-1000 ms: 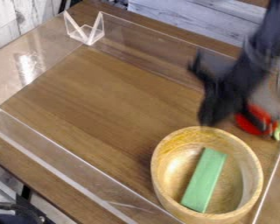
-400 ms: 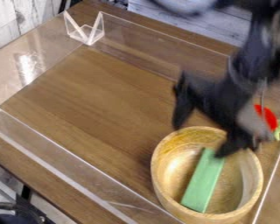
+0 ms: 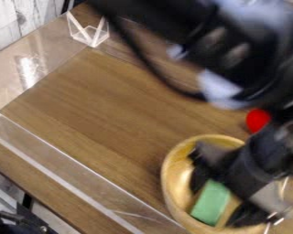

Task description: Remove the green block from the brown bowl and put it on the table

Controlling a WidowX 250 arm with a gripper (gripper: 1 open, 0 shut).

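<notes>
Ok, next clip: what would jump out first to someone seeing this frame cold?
The big, motion-blurred black robot arm sweeping across the upper right, its gripper reaching down into the brown bowl at the lower right. Inside the bowl lies the green block, partly covered by the gripper. A small red toy shows just above the bowl, and the rest of the table is bare wood.
</notes>
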